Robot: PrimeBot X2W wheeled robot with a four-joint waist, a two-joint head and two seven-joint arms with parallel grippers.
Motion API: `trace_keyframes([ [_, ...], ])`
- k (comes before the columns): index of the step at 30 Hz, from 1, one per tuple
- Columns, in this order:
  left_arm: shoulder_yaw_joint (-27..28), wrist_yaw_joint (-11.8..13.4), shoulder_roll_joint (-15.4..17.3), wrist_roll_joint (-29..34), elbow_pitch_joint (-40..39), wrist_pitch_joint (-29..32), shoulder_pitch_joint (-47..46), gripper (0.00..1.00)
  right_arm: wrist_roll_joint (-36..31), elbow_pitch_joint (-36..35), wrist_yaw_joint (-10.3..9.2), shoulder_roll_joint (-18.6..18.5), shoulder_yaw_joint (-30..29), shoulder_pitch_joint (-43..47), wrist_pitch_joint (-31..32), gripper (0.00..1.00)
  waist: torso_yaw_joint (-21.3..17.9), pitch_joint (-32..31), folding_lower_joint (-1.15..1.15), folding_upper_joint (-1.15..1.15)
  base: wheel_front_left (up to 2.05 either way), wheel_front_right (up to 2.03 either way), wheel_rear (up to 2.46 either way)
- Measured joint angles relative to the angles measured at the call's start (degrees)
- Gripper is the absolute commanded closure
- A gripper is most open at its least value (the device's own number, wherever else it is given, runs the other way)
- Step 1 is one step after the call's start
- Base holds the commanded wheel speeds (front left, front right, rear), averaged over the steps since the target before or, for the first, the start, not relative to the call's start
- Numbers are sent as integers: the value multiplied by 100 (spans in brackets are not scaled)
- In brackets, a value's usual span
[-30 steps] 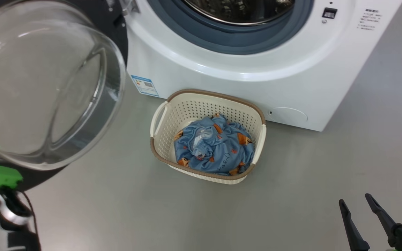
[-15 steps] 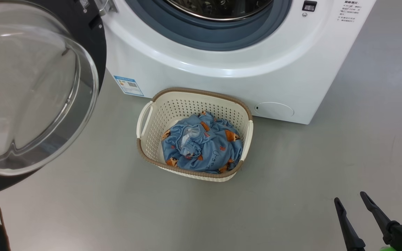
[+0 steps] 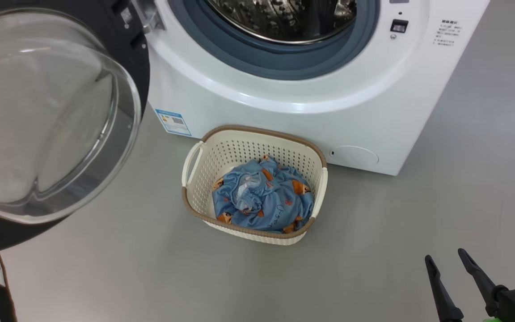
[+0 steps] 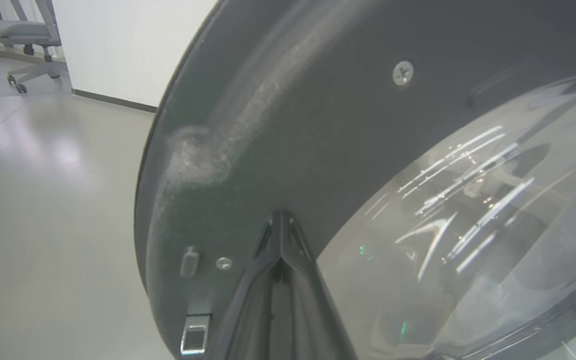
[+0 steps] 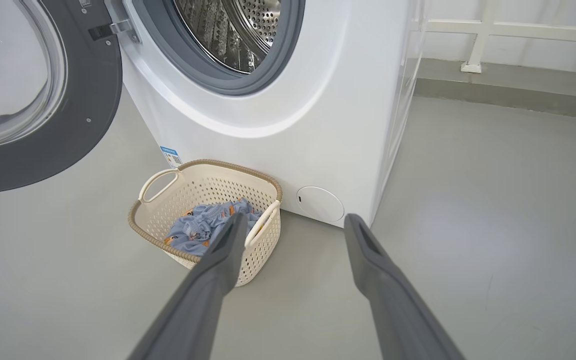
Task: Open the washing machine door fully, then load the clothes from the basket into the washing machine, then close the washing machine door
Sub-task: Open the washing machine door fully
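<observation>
Head view: clothes [image 3: 262,201] in basket [image 3: 235,152], 10 o'clock from R gripper [image 3: 444,255].
R gripper: spread, nearer.
L gripper [image 4: 280,222]: pressed together, at door [image 4: 318,125].

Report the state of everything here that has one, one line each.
Washing machine door: wide open.
Washing machine: mouth uncovered, no clothes seen in the drum.
Basket: upright, in front of the washing machine.
Clothes: bunched inside the basket.
Left gripper: jaws shut, tips at the door's inner rim.
Right gripper: jaws open, empty.
</observation>
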Motion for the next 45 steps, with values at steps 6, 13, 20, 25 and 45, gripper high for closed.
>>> trace_keyframes([
  [6,5,-178,-125,-1,-71,0,1,100,0,66,0,73,-4,0,0,0,65,-160,0,0,0,0,0],
  [13,-252,-600,-377,-2,-442,0,118,63,-1,93,0,234,-3,1,0,0,134,-396,0,0,0,0,0],
  [20,-655,-937,-536,-13,-1210,78,545,0,0,108,0,331,14,3,0,0,86,-522,0,0,0,0,0],
  [25,-1039,-1099,-604,-38,-1978,275,995,0,0,113,0,348,76,2,0,0,-40,-549,0,0,0,0,0],
  [45,-3376,-1521,-571,-55,-3261,48,3371,0,-36,-32,0,525,710,-403,0,0,-1140,-793,0,0,0,0,0],
])
